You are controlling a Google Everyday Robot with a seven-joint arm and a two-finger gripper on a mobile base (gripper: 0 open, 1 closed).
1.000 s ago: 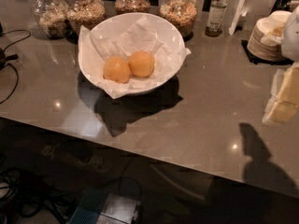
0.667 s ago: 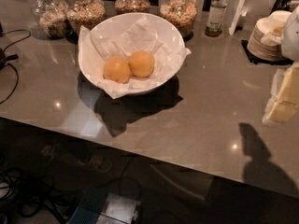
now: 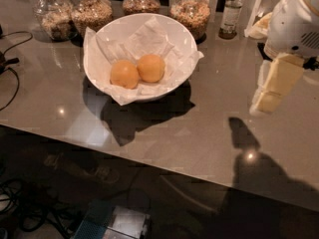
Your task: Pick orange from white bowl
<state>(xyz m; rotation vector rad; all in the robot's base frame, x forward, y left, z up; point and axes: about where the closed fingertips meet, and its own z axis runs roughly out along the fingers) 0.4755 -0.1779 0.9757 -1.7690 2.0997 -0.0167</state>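
Note:
Two look-alike oranges lie side by side in the white bowl, which is lined with crumpled white paper and stands at the back middle of the grey counter. One orange is on the left and the other orange touches it on the right. My gripper hangs from the white arm at the right edge, its cream fingers pointing down above the counter. It is well to the right of the bowl and holds nothing that I can see.
Several glass jars of grains line the back edge behind the bowl. A small bottle stands at the back right. Black cables lie at the left. The counter's front edge runs across below.
The arm and gripper have moved left and slightly back, closer to the bowl, and now cover the plates at the back right. The bowl and oranges have not moved.

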